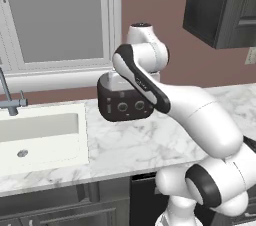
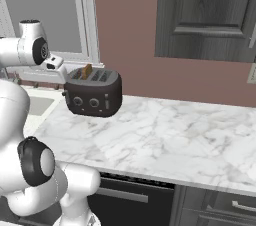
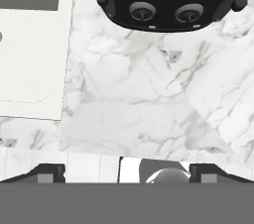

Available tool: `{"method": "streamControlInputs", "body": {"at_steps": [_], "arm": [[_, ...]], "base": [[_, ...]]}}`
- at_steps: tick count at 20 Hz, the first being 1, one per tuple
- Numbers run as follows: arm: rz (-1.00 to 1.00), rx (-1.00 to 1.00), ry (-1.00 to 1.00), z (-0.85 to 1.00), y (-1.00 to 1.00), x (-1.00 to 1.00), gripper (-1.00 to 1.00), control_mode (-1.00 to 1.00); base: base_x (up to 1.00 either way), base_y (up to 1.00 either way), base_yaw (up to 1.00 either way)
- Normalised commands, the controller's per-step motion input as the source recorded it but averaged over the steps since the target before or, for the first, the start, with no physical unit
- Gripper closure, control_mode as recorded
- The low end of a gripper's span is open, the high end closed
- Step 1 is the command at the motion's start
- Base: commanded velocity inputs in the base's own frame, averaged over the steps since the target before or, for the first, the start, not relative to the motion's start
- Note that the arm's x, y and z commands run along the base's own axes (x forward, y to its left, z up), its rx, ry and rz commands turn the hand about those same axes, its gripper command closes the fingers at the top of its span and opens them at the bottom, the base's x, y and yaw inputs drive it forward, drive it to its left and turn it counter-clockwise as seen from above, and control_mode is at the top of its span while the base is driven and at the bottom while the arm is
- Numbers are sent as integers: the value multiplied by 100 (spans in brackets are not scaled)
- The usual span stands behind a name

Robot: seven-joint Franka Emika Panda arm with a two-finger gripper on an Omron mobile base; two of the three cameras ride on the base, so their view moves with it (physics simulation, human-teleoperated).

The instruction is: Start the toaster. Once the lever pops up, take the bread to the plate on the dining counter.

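My tool point(image 3: 127, 171) hangs above the table point(image 1: 135, 145), in front of the toaster point(image 2: 93, 94), looking straight down at the marble. Its two tips sit far out at either side of the hand view, so the fingers stand wide apart with nothing between them.

The toaster stands near the back of the table, against the reddish wall point(image 2: 130, 30), just right of the window point(image 1: 55, 15). From the hand view I see its front edge point(image 3: 171, 0) with two round silver-ringed knobs and a small dark tab at each corner. The bread point(image 2: 87, 71) stands upright in a slot at the toaster's left end, its brown top poking above the slot.

The white sink point(image 1: 40, 135) lies left of the toaster, set into the table, with the grey tap point(image 1: 10, 97) behind it. A dark cabinet point(image 2: 205, 15) hangs on the wall to the toaster's right.
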Motion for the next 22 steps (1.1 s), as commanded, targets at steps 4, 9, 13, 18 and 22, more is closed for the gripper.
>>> {"method": "streamControlInputs", "body": {"at_steps": [4, 9, 13, 18, 22], "arm": [[0, 0, 4, 0, 33, 0, -100, -100], [0, 0, 0, -1, 26, 0, -100, -100], [1, 0, 0, -9, 15, 0, -100, -100], [0, 0, 0, -10, 1, 13, -100, -100], [0, 0, -4, -7, 0, 16, -100, -100]], "base": [[0, 0, 0], [0, 0, 0], [0, 0, 0], [0, 0, 0], [0, 0, 0]]}}
